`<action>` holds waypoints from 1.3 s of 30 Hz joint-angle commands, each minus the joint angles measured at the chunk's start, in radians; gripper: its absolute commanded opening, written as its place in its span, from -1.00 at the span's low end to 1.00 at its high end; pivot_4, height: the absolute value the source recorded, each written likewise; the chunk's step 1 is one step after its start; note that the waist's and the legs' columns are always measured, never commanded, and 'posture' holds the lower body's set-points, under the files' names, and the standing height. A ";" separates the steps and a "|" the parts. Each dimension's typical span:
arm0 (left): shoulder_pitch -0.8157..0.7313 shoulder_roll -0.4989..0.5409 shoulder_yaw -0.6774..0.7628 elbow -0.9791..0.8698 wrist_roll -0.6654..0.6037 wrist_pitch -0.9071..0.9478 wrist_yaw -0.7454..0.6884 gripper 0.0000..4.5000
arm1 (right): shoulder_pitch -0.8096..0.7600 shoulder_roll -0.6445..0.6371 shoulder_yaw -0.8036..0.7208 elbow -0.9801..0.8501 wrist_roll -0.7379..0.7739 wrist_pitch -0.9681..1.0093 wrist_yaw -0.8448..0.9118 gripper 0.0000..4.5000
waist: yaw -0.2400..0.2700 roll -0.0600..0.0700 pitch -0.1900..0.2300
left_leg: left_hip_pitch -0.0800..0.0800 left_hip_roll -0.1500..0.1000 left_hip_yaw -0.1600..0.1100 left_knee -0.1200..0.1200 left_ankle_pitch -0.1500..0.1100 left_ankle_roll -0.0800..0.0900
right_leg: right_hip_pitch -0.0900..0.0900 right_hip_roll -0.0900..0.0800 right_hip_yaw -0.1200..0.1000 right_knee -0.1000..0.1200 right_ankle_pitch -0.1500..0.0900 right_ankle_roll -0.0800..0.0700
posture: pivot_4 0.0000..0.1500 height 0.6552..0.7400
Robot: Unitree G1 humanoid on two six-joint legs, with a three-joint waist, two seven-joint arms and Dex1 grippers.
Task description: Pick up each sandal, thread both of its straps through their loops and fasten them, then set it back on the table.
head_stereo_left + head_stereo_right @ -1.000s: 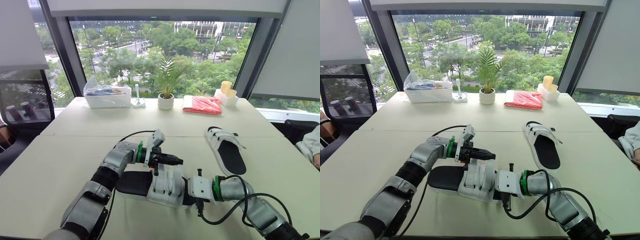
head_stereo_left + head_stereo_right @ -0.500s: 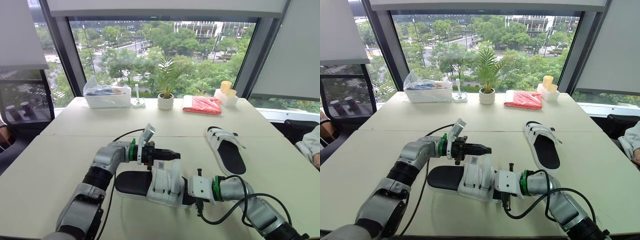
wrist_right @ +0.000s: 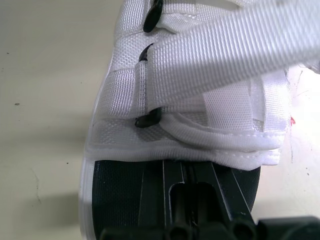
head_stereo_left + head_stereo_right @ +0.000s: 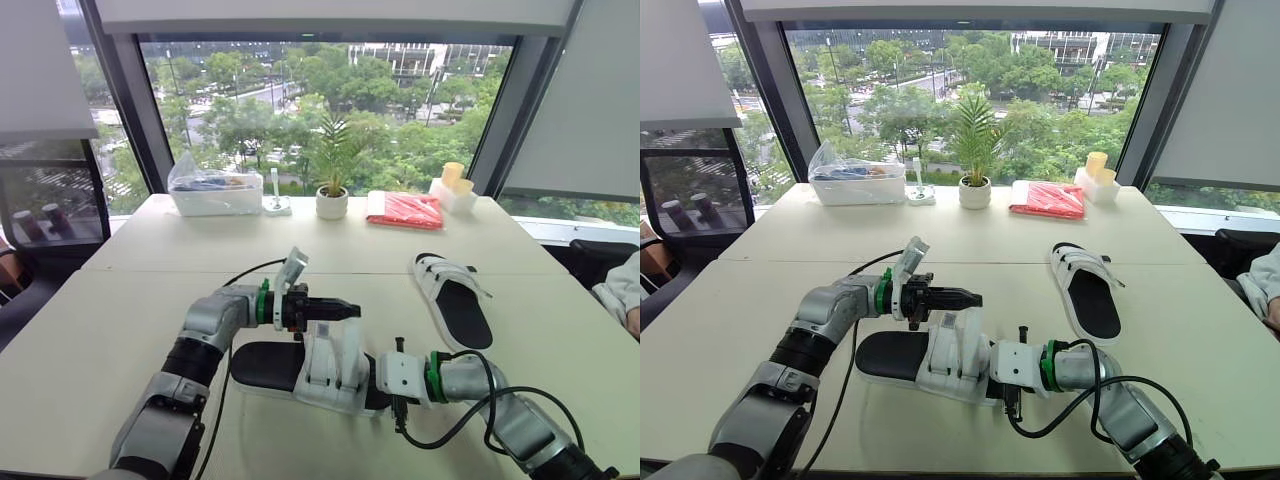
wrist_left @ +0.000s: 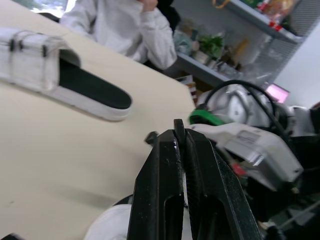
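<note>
At lower centre the left gripper (image 4: 350, 311), fingers pressed together just above the near sandal (image 4: 290, 372), should draw the raised strap (image 4: 322, 338) straight and taut up away from its loop. Whether it actually pinches that strap cannot be told. The right gripper (image 3: 189, 167), fingers likewise together, rests against the sandal's black footbed, probably steadying it.

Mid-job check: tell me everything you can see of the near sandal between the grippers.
The near sandal lies flat on the table, heel toward the robot's left. It has a black footbed, a white sole and white woven webbing straps with small black loops. One strap runs through a loop and rises taut, its end apparently pinched in the shut left gripper. The right gripper, fingers together, rests on the footbed at the toe end.
</note>
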 commanded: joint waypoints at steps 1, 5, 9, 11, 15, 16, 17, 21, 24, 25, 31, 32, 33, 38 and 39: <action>-0.063 -0.020 0.038 0.068 0.042 -0.137 0.045 -0.98 | 0.059 -0.026 0.066 0.075 -0.066 0.061 0.029 -1.00 | 0.000 0.000 0.000 | 0.000 0.000 0.000 0.000 0.000 0.000 | 0.000 0.000 0.000 0.000 0.000 0.000 | 1.00 1.00; -0.094 -0.050 0.008 0.189 0.110 -0.240 0.038 -0.98 | 0.061 -0.024 0.069 0.070 -0.067 0.066 0.029 -1.00 | 0.000 0.000 0.000 | 0.000 0.000 0.000 0.001 0.000 0.000 | 0.000 0.000 0.000 0.000 0.000 0.000 | 1.00 1.00; -0.121 -0.057 -0.025 0.288 0.192 -0.329 0.049 -0.98 | 0.065 -0.026 0.067 0.065 -0.067 0.070 0.027 -1.00 | 0.000 0.000 0.000 | 0.000 0.000 0.000 0.001 0.000 0.000 | 0.001 0.001 0.000 0.000 0.001 0.001 | 1.00 1.00; -0.131 -0.058 -0.027 0.316 0.209 -0.348 0.048 -0.98 | 0.068 -0.027 0.066 0.062 -0.067 0.071 0.027 -1.00 | 0.000 0.000 0.000 | 0.000 0.000 0.000 0.001 0.000 0.000 | 0.001 0.001 0.000 0.000 0.001 0.001 | 1.00 1.00; -0.130 -0.025 -0.071 0.346 0.278 -0.387 0.015 -0.98 | 0.077 -0.032 0.065 0.055 -0.066 0.073 0.025 -1.00 | 0.000 0.000 0.000 | 0.000 0.000 0.000 0.002 0.000 0.000 | 0.001 0.004 0.000 0.000 0.001 0.002 | 1.00 1.00; -0.129 -0.020 -0.079 0.350 0.290 -0.392 0.007 -0.98 | 0.078 -0.032 0.066 0.055 -0.067 0.073 0.024 -1.00 | 0.000 0.000 0.000 | 0.000 0.000 0.000 0.002 0.000 0.000 | 0.001 0.004 0.001 0.000 0.001 0.002 | 1.00 1.00; -0.127 -0.014 -0.092 0.354 0.308 -0.407 0.005 -0.98 | 0.079 -0.031 0.067 0.054 -0.068 0.073 0.023 -1.00 | 0.000 0.000 0.000 | 0.000 0.000 0.000 0.002 0.000 0.000 | 0.001 0.004 0.001 0.000 0.001 0.002 | 1.00 1.00; -0.127 0.005 -0.159 0.369 0.393 -0.498 0.010 -0.70 | 0.075 -0.023 0.074 0.058 -0.070 0.073 0.020 -1.00 | 0.000 0.000 -0.001 | 0.000 0.000 0.000 0.002 0.000 0.000 | 0.002 0.004 0.001 0.000 0.001 0.002 | 1.00 1.00; -0.144 -0.004 -0.188 0.391 0.451 -0.568 0.051 -0.12 | 0.068 -0.018 0.078 0.065 -0.073 0.071 0.018 -1.00 | 0.000 0.000 -0.002 | 0.001 0.000 0.000 0.002 0.000 0.000 | 0.001 0.005 0.001 0.000 0.001 0.002 | 1.00 1.00; -0.151 -0.010 -0.196 0.403 0.474 -0.591 0.073 0.09 | 0.068 -0.017 0.079 0.066 -0.073 0.070 0.017 -1.00 | 0.000 -0.001 -0.002 | 0.001 0.001 0.000 0.002 0.000 0.001 | 0.001 0.005 0.001 0.000 0.001 0.002 | 1.00 1.00; -0.199 -0.052 -0.212 0.476 0.561 -0.687 0.181 0.31 | 0.070 -0.014 0.079 0.067 -0.075 0.070 0.014 -1.00 | 0.001 -0.003 -0.003 | 0.001 0.001 0.000 0.002 0.000 0.001 | 0.002 0.005 0.001 0.000 0.001 0.002 | 1.00 1.00; -0.205 -0.056 -0.211 0.488 0.568 -0.695 0.187 0.31 | 0.072 -0.015 0.078 0.066 -0.075 0.071 0.014 -1.00 | 0.000 -0.003 -0.003 | 0.000 0.001 0.000 0.002 -0.001 0.001 | 0.002 0.006 0.001 0.000 0.001 0.002 | 1.00 1.00; -0.210 -0.059 -0.208 0.499 0.572 -0.699 0.193 0.31 | 0.074 -0.014 0.078 0.064 -0.075 0.072 0.013 -1.00 | 0.000 -0.003 -0.003 | 0.000 0.001 0.000 0.002 -0.001 0.001 | 0.001 0.006 0.001 0.000 0.001 0.002 | 1.00 1.00; -0.255 -0.051 -0.136 0.568 0.537 -0.654 0.238 0.31 | 0.084 -0.013 0.078 0.053 -0.075 0.078 0.009 -1.00 | 0.000 -0.003 -0.003 | 0.000 0.001 0.000 0.002 -0.001 0.001 | 0.001 0.006 0.001 0.000 0.001 0.002 | 1.00 1.00; -0.263 -0.042 -0.116 0.573 0.520 -0.635 0.227 0.31 | 0.086 -0.014 0.078 0.050 -0.075 0.079 0.008 -1.00 | 0.000 -0.003 -0.003 | 0.000 0.001 0.000 0.002 -0.001 0.001 | 0.001 0.006 0.001 0.000 0.001 0.002 | 1.00 1.00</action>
